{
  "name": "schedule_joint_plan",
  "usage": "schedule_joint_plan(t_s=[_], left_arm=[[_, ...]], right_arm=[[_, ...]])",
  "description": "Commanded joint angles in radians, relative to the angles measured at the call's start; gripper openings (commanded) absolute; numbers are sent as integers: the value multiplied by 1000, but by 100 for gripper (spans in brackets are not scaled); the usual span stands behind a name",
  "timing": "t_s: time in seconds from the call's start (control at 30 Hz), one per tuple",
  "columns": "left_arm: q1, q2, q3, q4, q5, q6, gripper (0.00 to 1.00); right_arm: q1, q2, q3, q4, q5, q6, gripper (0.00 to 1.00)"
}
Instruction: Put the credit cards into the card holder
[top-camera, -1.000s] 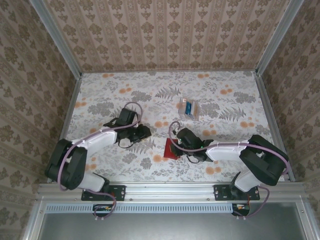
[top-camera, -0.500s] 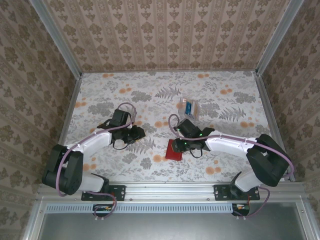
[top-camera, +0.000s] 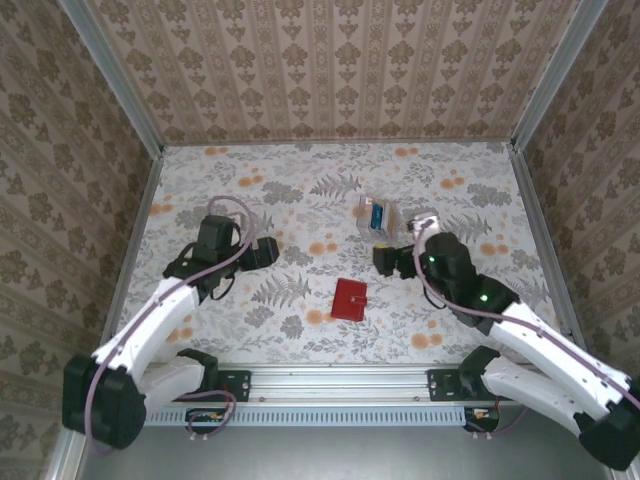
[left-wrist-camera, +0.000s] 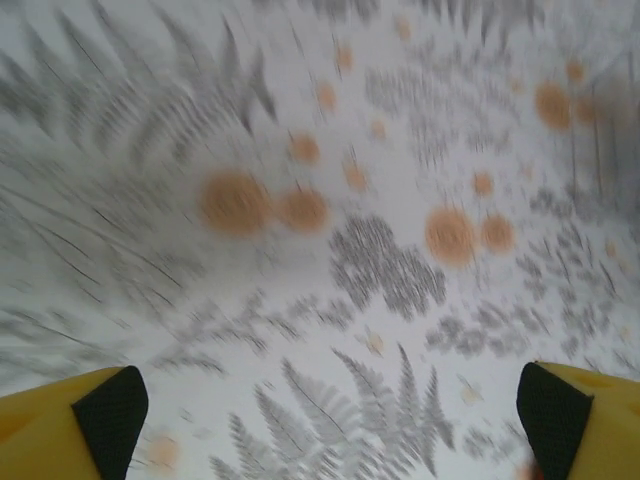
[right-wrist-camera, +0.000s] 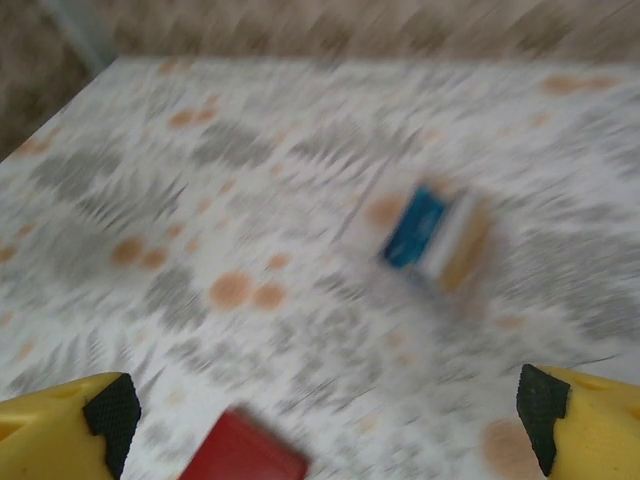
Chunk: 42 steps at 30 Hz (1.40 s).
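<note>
The left gripper (top-camera: 268, 249) is off to the left of the red wallet (top-camera: 350, 299) and a bit farther back, well apart from it. In the left wrist view the left gripper (left-wrist-camera: 330, 410) is spread wide. Its two yellow fingers (left-wrist-camera: 60, 425) with black tips sit at the far corners of the picture, and nothing is between them but the flowery table (left-wrist-camera: 380, 260). That picture is blurry.

The red wallet lies flat on the table (top-camera: 450, 320), near the front edge and about in the middle, red side up. Nothing touches it. In the right wrist view the red wallet (right-wrist-camera: 248, 458) peeks in at the bottom edge, between the two yellow fingers (right-wrist-camera: 585, 420) and nearer the left one.

Behind the red wallet and a little to its right sits a small clear box (top-camera: 378, 216). The blue cards (top-camera: 374, 213) are inside it, not in the wallet. The right wrist view shows the clear box (right-wrist-camera: 440, 240) too, with the blue cards (right-wrist-camera: 410, 228) in it, but it is too blurry to count them.

The right gripper (top-camera: 383, 262) is near the red wallet, just to its right and back – about between the wallet and the clear box. It touches neither one. In the right wrist view the right gripper (right-wrist-camera: 328, 415) is spread wide as well, and it holds nothing.
</note>
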Motion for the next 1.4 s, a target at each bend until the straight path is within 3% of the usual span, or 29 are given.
schedule_joint_plan(t_s=[0.0,0.07,0.17,0.23,0.37,0.47,0.53,0.63,0.7,0.77,0.93,1.0,1.03,1.2,1.37], left_arm=[[1,-121,-98,138,-185,228,100],[-7,-197,-234,355,-150,430,100],[2,-236,-372,589,-296,544,100],[43,-235,-395,627,-282,586,100],[209,-112,-429,754,-114,533,100],[282,44,-469,935,-73,531,100],[294,115,-474,1051,-94,533,100],[352,222,-469,1210,-50,496,100],[382,273,-447,1235,3,480,100],[390,304,-418,1221,-15,485,100],[460,488,-407,1386,10,425,100],[463,579,-399,1480,54,443,100],[462,540,-378,1362,66,445,100],[360,554,-276,1207,-111,518,100],[356,548,-276,1198,-126,512,100]], right_arm=[[-77,-72,-63,107,215,-71,100],[-136,-113,-118,183,146,-197,100],[-186,-151,-231,333,152,-284,100],[-254,-143,-298,411,95,-301,100],[-431,-45,-373,498,-1,-328,100],[-569,78,-467,725,-165,-278,100],[-588,179,-502,889,-204,-264,100],[-590,268,-469,952,-226,-265,100],[-616,373,-467,1095,-229,-227,100],[-640,498,-439,1196,-268,-208,100],[-647,776,-367,1349,-254,-200,100],[-645,719,-340,1192,-220,-196,100],[-645,732,-326,1194,-182,-176,100],[-616,740,-255,1071,-200,-221,100],[-611,741,-255,1073,-194,-226,100]])
